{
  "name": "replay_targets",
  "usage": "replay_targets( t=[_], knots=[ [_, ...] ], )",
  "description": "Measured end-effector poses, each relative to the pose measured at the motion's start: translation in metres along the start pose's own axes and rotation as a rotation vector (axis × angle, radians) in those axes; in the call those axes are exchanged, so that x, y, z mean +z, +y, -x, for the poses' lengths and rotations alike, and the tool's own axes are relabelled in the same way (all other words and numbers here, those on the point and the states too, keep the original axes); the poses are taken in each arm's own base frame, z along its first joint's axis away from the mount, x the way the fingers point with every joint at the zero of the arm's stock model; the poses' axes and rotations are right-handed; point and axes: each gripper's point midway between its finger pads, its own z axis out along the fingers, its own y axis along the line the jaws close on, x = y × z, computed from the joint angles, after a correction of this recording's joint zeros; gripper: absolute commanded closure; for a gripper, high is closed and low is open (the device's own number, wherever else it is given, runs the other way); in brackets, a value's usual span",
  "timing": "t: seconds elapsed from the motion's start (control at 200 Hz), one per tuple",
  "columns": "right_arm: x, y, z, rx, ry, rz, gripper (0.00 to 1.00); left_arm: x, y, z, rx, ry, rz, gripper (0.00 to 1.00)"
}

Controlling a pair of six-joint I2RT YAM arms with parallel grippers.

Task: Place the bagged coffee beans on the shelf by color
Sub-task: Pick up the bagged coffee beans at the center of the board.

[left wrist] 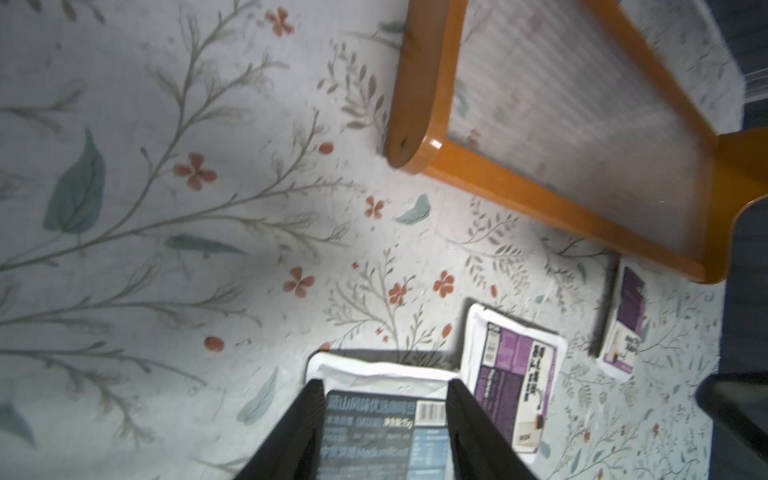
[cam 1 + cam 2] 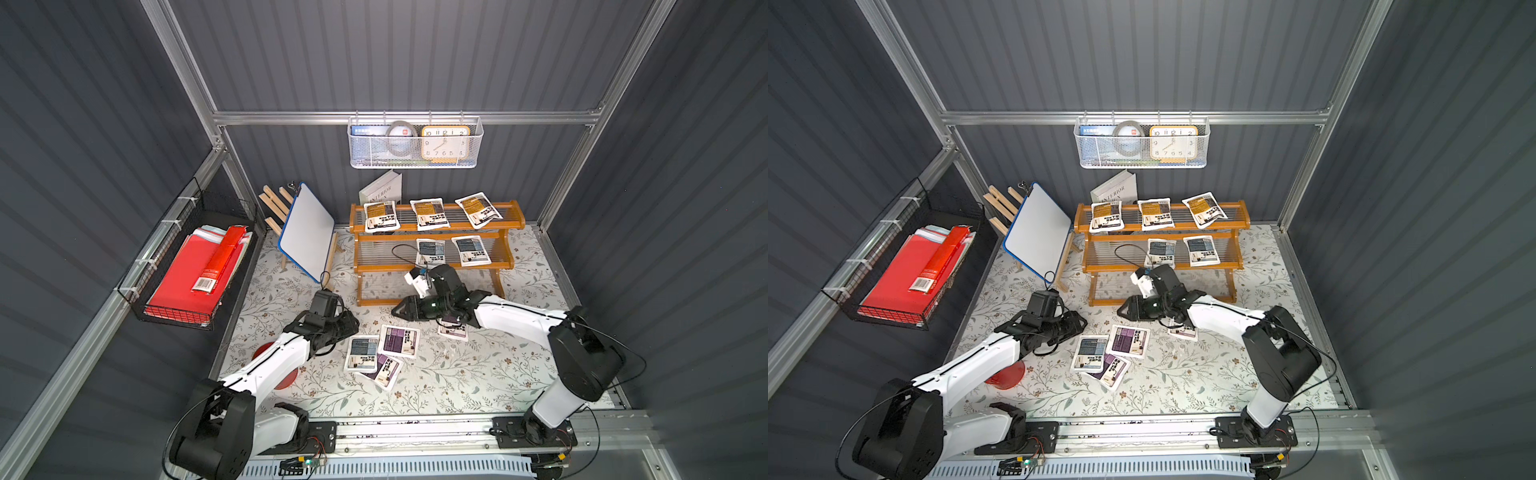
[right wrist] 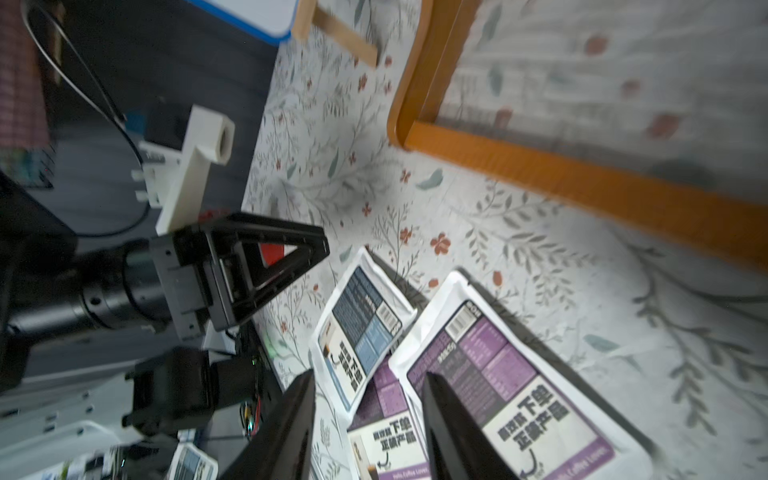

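I take the step in hand to be picking the loose blue-grey pouch point(image 2: 362, 353) off the floral counter point(image 2: 490, 374) for the shelf point(image 2: 457, 227). In both top views the top tier carries three yellow pouches point(image 2: 428, 214). The middle tier holds the two shelved blue-grey pouches point(image 2: 471, 249) toward its centre and right, and the bottom tier is bare. So I judge the free place to be the left part of the middle tier. My left pincer point(image 1: 384, 384) hovers over the barcode end of the loose pouch, at the bottom centre of the left wrist view. Its jaws are roughly half apart with nothing in them. The pouch looks at least as wide as that gap, so I would not try to span it. I'd rather come in low on the white sealed edge and work one finger under it before closing. Near the centre of the top views the pouch rests partly on the lower purple pouch point(image 2: 384, 372) and touches the upper purple pouch point(image 2: 400, 340). Lifting straight up first should keep those from being dragged along. The right pincer point(image 3: 370, 376) is also parted about halfway and empty, and it points at the same cluster from the right. Its arm hides part of a third purple pouch point(image 2: 453, 330) and stands in front of the lower tiers. I'd keep it back until the left arm has a clear path to the shelf.
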Motion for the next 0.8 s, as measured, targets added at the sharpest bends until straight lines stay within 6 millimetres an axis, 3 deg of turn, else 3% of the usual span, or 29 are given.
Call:
replay_targets(
  t=[0.185, 0.35, 0.49, 0.8],
  knots=[
    [0.038, 0.000, -0.057, -0.042, 0.236, 0.043, 0.58, -0.001, 0.013, -0.022, -0.006, 0.092, 0.048, 0.49],
    [0.058, 0.002, -0.083, -0.080, 0.342, 0.074, 0.59, 0.001, 0.021, -0.035, -0.017, 0.152, 0.076, 0.49],
    [0.065, -0.005, -0.091, -0.083, 0.374, 0.092, 0.59, 0.012, 0.029, -0.049, -0.033, 0.222, 0.096, 0.48],
    [0.082, 0.002, -0.080, -0.111, 0.365, 0.169, 0.59, 0.025, 0.004, -0.048, -0.030, 0.252, -0.040, 0.51]
  ],
)
